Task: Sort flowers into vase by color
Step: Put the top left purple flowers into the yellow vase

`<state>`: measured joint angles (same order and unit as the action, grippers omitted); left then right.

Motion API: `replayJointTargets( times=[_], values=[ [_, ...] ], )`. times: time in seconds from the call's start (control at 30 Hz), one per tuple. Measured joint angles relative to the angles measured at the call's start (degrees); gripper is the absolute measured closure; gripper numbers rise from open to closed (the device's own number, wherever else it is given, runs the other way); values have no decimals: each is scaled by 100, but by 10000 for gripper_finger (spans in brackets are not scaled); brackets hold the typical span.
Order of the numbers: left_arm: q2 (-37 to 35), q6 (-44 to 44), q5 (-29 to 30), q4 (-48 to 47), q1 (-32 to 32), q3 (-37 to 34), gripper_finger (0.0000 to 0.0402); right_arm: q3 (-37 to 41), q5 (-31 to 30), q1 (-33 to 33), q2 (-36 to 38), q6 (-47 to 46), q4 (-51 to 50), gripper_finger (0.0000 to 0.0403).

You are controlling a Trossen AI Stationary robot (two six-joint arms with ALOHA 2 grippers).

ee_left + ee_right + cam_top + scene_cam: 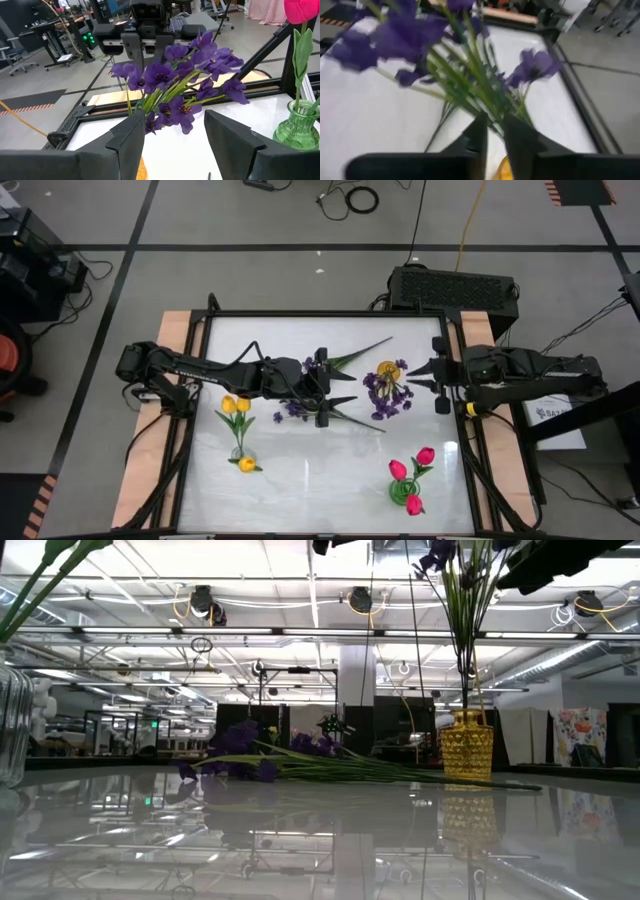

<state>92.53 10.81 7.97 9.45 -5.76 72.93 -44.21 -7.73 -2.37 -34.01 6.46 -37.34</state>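
Note:
A purple sprig bunch stands with its stems in the yellow vase. My right gripper is at it from the table's right and is slightly open. My left gripper hangs open just left of that vase, and its wrist view faces the purple blossoms. Another purple sprig lies flat on the table below the left arm. Yellow tulips stand in a clear vase near the left. Pink-red tulips stand in a green vase at the near right. My right gripper is just short of the purple sprig bunch's green stems, below the blossoms and above the yellow vase's mouth. The stems are just beyond the two fingers, which come level from the table's right and point toward them. The bunch stands upright, its lower stems in the vase.
A loose green stem with leaves lies toward the far edge behind the left gripper. The lying sprig's stems stretch toward the table's middle. A black box sits beyond the far edge. Bare white table lies between the near vases.

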Motion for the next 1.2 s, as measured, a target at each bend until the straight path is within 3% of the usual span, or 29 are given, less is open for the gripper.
replayJointTargets(
  times=[0.23,0.47,0.77,0.93,1.2],
  values=[
    [0,2,150,-140,0,0,192,0,189,-59,-1,-158,-126,251],
    [0,2,197,-142,7,0,192,-4,210,-438,-66,628,498,227],
    [0,6,197,-138,7,0,192,-4,117,-721,-666,906,775,199],
    [0,5,197,-138,7,0,192,-4,-49,-717,-892,967,1004,233],
    [0,5,197,-138,7,0,192,-4,-146,-717,-821,715,682,378]
  ],
)
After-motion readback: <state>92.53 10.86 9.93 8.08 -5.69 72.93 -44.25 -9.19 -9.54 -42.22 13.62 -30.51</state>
